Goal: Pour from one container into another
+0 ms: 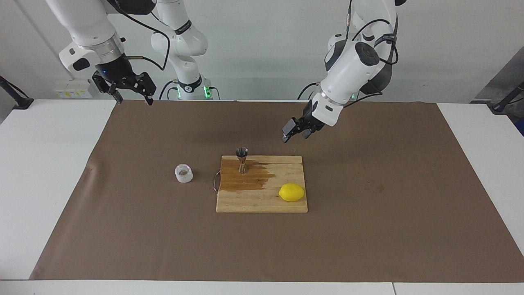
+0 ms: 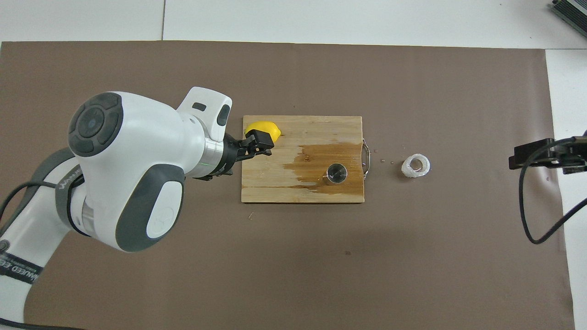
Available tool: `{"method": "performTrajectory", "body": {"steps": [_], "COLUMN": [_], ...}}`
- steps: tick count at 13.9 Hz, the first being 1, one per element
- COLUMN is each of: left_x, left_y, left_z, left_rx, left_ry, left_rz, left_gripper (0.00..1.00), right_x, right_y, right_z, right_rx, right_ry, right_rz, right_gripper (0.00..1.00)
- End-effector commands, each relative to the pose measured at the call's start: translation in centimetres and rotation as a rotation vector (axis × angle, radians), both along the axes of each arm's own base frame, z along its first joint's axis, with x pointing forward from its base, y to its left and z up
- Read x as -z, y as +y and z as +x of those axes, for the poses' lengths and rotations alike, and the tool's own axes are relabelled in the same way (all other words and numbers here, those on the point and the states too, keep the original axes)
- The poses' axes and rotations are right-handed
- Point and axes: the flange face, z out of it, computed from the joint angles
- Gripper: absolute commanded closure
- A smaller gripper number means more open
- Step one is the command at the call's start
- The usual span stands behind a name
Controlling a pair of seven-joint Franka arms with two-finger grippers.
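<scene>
The small translucent ribbed cup [image 1: 184, 173] [image 2: 416, 166] stands on the brown mat, beside the board toward the right arm's end. On the board's wet end the steel hourglass jigger [image 1: 242, 159] [image 2: 336, 173] stands upright with nothing touching it. My left gripper [image 1: 294, 133] [image 2: 261, 143] hangs open and empty in the air, over the edge of the board at the left arm's end, well apart from the jigger. Raised over the mat's edge at the right arm's end, my right gripper [image 1: 134, 98] [image 2: 527, 156] waits open and holds nothing.
A wooden cutting board [image 1: 262, 203] [image 2: 302, 195] lies mid-mat with a dark wet patch [image 1: 249, 180] around the jigger. A yellow lemon [image 1: 292, 192] [image 2: 263, 128] rests on the board's corner, farther from the robots than the jigger. Small droplets dot the mat between board and cup.
</scene>
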Motion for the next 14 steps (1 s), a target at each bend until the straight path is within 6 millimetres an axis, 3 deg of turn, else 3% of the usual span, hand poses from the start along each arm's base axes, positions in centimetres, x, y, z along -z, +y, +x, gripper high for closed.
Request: {"method": "performTrajectory", "body": {"steps": [1,4,10,12,14], "left_x": [-0.9,-1.2,-4.9,-5.8,-7.3], "left_y": [4.7,9.3,20.6,23.3,24.5], "left_z": [0.7,1.5,2.7,3.0,3.0], "left_rx": [0.158,0.211,0.303,0.309,0.348], "left_ry": [-0.068,-0.043,-0.078,-0.064,-0.068], "left_rz": [0.114,0.154,0.245,0.268,0.322], "left_gripper": [0.0,0.0,0.0,0.0,0.0], "right_x": [-0.4,-0.4,-0.4,-0.4,-0.4], "right_y": [-0.3,-0.2,-0.3,-0.3,-0.2], "right_z": [-0.3,-0.3,-0.3,-0.3,-0.3], "right_rx": [0.011,0.009,0.011,0.011,0.009], "right_ry": [-0.004,-0.004,-0.004,-0.004,-0.004], "right_rz": [0.014,0.014,0.014,0.014,0.014], "right_gripper": [0.0,0.0,0.0,0.0,0.0]}}
